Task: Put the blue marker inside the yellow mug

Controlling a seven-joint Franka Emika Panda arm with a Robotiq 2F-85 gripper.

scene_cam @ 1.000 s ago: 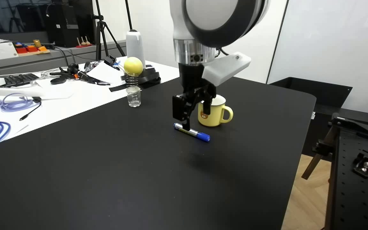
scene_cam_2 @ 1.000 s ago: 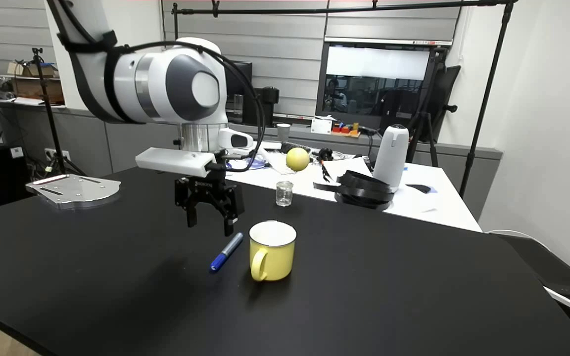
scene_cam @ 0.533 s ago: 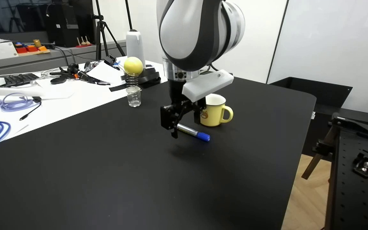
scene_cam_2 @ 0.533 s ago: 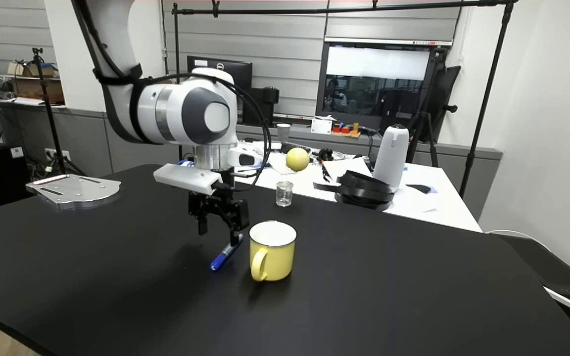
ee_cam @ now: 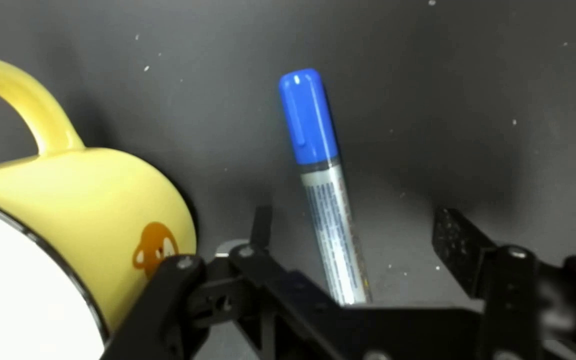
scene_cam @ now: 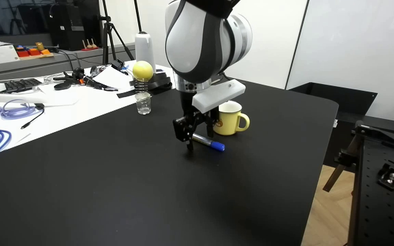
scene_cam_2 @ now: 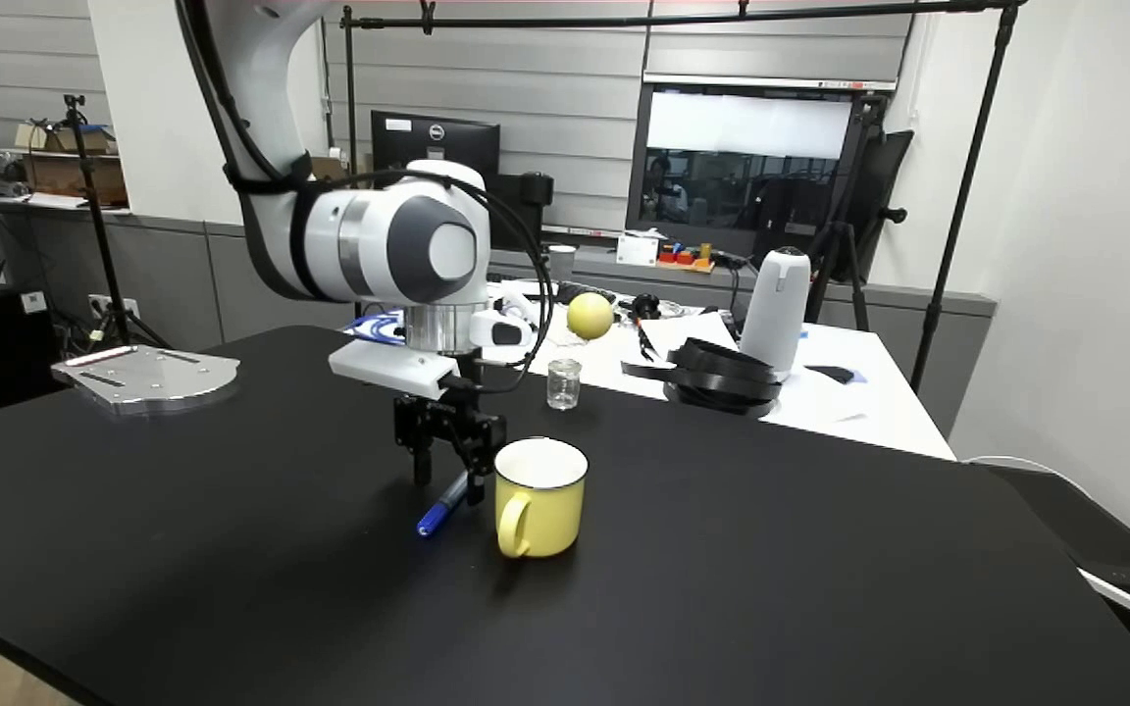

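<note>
Pincer [scene_cam_2: 448, 488] hides one end of the blue marker [scene_cam_2: 443, 507].

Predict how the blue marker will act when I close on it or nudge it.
The blue marker will probably roll if bumped: it looks round and lies on the flat black table. Likely stiff, too, as its barrel runs straight. The barrel's shine hints at a smooth surface that may slip in a loose grip.

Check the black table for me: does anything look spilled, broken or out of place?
Nothing serious stands out. The yellow mug stands upright and the blue marker lies capped between the open fingers. Only tiny pale specks dot the black tabletop in the wrist view, possibly dust.
</note>
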